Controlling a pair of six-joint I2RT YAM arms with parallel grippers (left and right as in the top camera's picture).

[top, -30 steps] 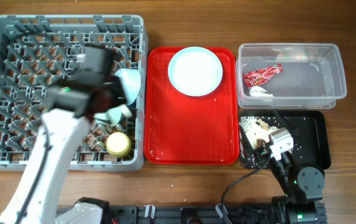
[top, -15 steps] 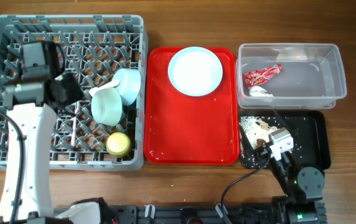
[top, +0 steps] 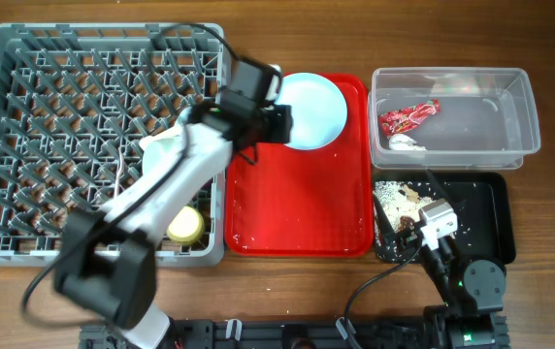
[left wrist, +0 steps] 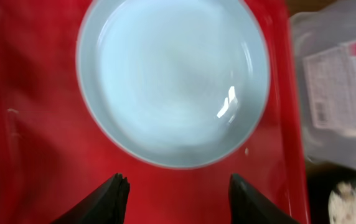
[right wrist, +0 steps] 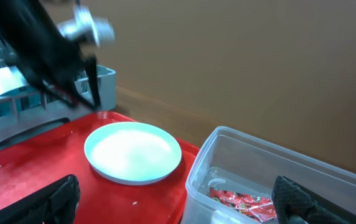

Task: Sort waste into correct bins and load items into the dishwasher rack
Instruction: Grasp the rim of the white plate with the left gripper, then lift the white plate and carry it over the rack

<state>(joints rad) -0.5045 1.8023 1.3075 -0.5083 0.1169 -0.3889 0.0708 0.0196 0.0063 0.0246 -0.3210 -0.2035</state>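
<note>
The round pale blue plate (top: 311,109) lies on the red serving tray (top: 297,208); it also shows in the left wrist view (left wrist: 173,81) and the right wrist view (right wrist: 133,151). My left gripper (top: 276,118) is open and empty, just over the plate's left edge; its fingertips (left wrist: 177,186) frame red tray below the plate. The grey dishwasher rack (top: 25,145) holds a mint bowl (top: 161,147) and a yellow cup (top: 184,225). The clear tub (top: 452,116) holds the red wrapper (top: 408,116) and white napkin (top: 406,142). The black tray (top: 486,208) holds food scraps (top: 399,199). My right gripper (right wrist: 178,202) is open, parked at the front right.
The red serving tray sits between the rack and the tub. The tub's near corner (right wrist: 196,180) and the wrapper (right wrist: 243,202) lie between the right fingers. A wooden table edge runs along the front.
My left arm has swung from the rack's left side across to the right, over the red tray beside the plate. The right arm has not moved.
</note>
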